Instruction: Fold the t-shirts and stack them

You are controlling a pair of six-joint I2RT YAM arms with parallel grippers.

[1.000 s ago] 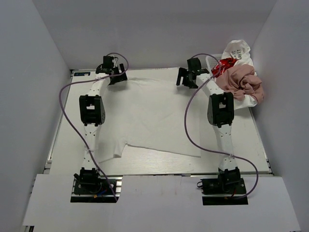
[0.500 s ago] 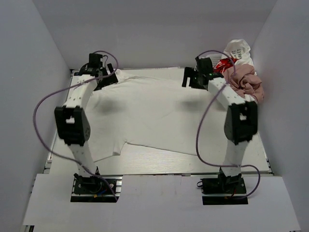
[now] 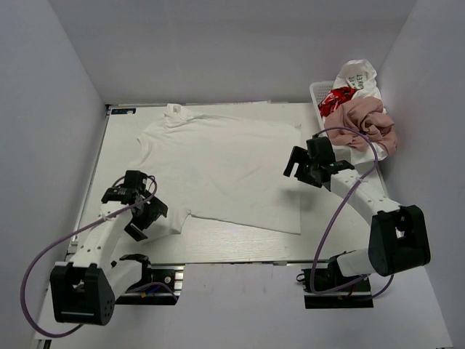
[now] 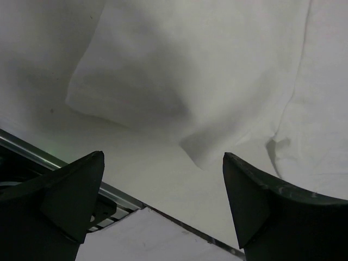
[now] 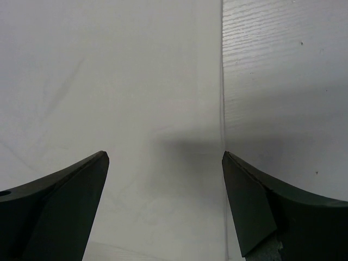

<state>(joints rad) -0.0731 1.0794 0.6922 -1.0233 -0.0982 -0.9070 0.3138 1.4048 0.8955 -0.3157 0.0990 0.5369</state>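
A white t-shirt (image 3: 225, 167) lies spread flat on the table, collar (image 3: 174, 110) at the left edge and one sleeve (image 3: 166, 222) at the near left. My left gripper (image 3: 149, 217) hovers open beside that sleeve; in the left wrist view the sleeve (image 4: 179, 81) lies ahead of the empty left gripper (image 4: 163, 185). My right gripper (image 3: 298, 169) stands open over the shirt's right edge. In the right wrist view that cloth (image 5: 109, 81) and its straight hem lie under the empty right gripper (image 5: 165, 179). More t-shirts sit bunched at the far right: a pink one (image 3: 367, 123), one with red print (image 3: 336, 98), a lettered white one (image 3: 356, 73).
A white lattice basket (image 3: 317, 91) holds the bunched tees at the far right corner. Bare wood-grain table (image 5: 283, 81) shows right of the shirt's hem. The table's metal front edge (image 4: 32, 149) lies near the left gripper. Grey walls enclose the table on three sides.
Both arms have drawn back from the shirt's far end: the left to the near-left sleeve, the right to the right hem. The far end now lies flat.
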